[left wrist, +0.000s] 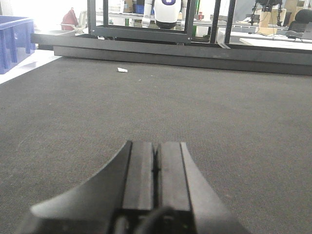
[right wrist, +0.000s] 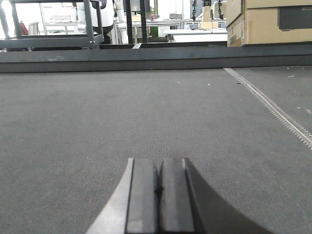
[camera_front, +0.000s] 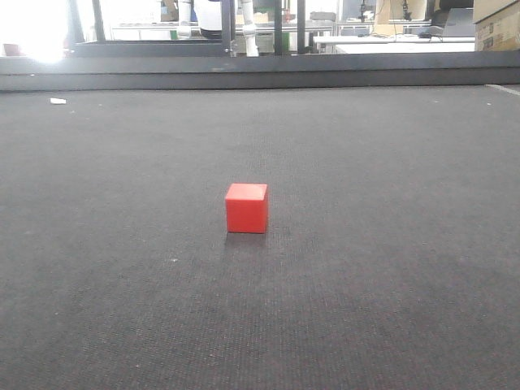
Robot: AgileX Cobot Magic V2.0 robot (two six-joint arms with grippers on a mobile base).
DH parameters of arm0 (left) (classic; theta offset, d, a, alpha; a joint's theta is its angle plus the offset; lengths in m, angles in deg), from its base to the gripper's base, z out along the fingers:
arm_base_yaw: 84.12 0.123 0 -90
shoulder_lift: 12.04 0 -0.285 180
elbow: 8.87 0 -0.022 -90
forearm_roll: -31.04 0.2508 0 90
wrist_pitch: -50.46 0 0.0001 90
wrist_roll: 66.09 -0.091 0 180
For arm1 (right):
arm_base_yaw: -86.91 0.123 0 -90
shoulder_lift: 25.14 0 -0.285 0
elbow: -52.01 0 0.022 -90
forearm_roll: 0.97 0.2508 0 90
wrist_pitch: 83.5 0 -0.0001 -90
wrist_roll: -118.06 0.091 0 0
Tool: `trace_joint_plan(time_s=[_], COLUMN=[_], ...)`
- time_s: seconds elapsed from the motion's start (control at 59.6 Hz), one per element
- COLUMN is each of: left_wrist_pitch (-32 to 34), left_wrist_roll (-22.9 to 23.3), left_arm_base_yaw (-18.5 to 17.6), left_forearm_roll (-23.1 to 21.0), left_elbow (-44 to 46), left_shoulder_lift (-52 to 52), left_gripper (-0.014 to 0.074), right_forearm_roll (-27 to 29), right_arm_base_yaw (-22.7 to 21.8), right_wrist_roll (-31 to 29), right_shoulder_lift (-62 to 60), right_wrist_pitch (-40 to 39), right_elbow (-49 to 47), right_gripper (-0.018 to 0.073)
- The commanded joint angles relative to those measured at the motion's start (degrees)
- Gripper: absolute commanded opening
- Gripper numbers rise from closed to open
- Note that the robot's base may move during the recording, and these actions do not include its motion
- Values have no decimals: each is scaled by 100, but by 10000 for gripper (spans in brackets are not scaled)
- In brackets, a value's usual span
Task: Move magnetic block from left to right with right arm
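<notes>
Magnetic block [camera_front: 246, 208]: red cube, sits flat on dark mat [camera_front: 390, 268], about mid-scene in front view, slightly left of centre, nothing touching it. Not seen in either wrist view.

Left gripper [left wrist: 157, 155]: fingers pressed together, nothing between, low over bare mat.

Right gripper [right wrist: 158, 168]: fingers together, nothing held, low over mat.

Blue crate [left wrist: 14, 44]: far left, off mat edge; contents hidden.

Cardboard box [right wrist: 263, 22]: far right beyond mat; contents hidden.

Small white scrap [left wrist: 122, 70]: far left on mat.
</notes>
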Motion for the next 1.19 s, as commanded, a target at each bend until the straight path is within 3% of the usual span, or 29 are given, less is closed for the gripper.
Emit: trace_joint_plan(time_s=[0.0,0.604,0.923,1.175], left_wrist_pitch=[513,513,513,513], left_wrist_roll=[38,38,38,38], left_arm_base_yaw=[7,7,7,7], left_forearm_roll=[0,0,0,0], left_elbow=[-53,-53,-53,-53], left_shoulder_lift=[-81,-81,-81,-81], left_gripper=[-116,-116,-116,-116], right_forearm_roll=[13,13,13,13], right_arm_base_yaw=[-27,-27,-27,-4], right_wrist_roll=[-53,-53,-48,-48], right_shoulder_lift=[-113,-113,-114,502], right_wrist_pitch=[-521,-521,-909,89], right_elbow=[-31,-31,-70,-1524], right_gripper=[66,66,66,103])
